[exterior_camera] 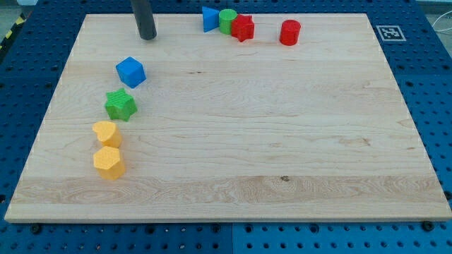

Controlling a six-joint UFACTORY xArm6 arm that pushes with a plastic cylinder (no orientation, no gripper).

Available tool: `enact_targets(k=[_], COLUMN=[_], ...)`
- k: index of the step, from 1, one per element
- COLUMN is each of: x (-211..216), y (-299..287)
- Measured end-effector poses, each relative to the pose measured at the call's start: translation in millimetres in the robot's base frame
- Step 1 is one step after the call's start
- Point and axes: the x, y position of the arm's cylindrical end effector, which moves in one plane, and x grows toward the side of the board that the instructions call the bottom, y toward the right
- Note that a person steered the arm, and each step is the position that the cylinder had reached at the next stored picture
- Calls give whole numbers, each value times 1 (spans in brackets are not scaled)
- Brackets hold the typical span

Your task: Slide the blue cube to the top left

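The blue cube [131, 72] sits on the wooden board [233, 141] in its upper left part. My tip [147, 37] stands near the view's top, above and slightly right of the blue cube, with a clear gap between them. A green star [121, 105] lies just below the cube.
A yellow heart-like block [107, 133] and a yellow hexagon [109, 163] lie below the green star. At the view's top are a blue triangle [209, 19], a green cylinder [227, 21], a red star [243, 28] and a red cylinder [289, 32]. A marker tag [388, 32] sits at the top right corner.
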Motion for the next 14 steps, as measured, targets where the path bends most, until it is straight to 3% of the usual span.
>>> enact_targets(k=[2,4,7,11,14], x=[3,80,138,94,77], y=[-27,-64,7,90,82])
